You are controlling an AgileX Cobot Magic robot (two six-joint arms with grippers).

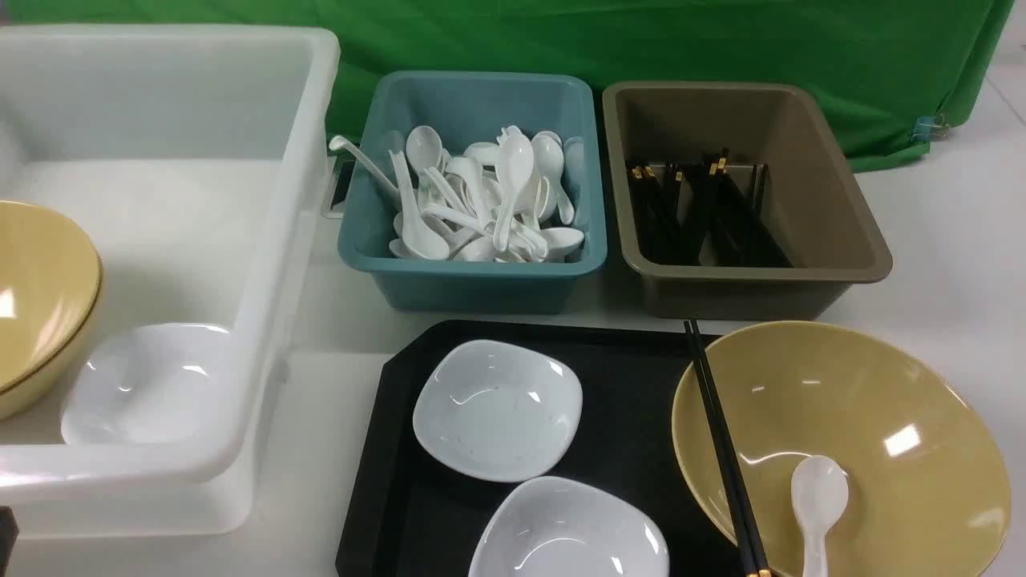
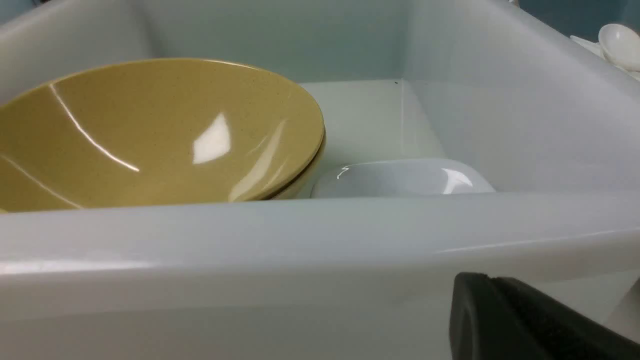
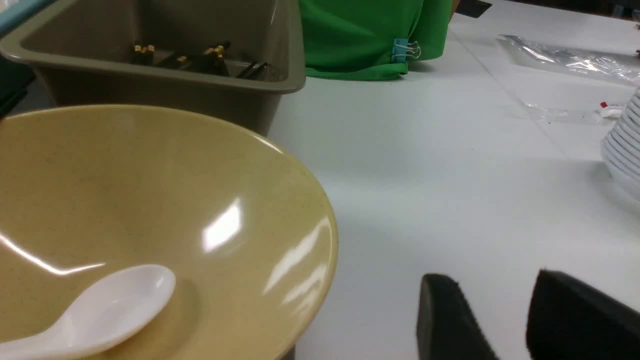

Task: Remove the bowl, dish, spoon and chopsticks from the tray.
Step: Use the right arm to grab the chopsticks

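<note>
Starting leftmost, the left gripper (image 2: 480,300) sits closed and empty just outside the white tub (image 1: 280,240), which holds two stowed yellow bowls (image 1: 40,296) and a stowed white dish (image 1: 152,385). On the black tray (image 1: 641,401) lie the far white dish (image 1: 497,409) and near white dish (image 1: 569,537). Next come the chopsticks (image 1: 721,449), resting against the rim of the mustard bowl (image 1: 906,417), with the soup spoon (image 1: 817,489) inside it. The right gripper (image 3: 492,280), half open and empty, is beside that bowl. I'd lift spoon and chopsticks first, pinching both sticks together.

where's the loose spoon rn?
Front view, lower right: the spoon lies in the yellow bowl at the tray's right end, just right of the chopsticks.
</note>
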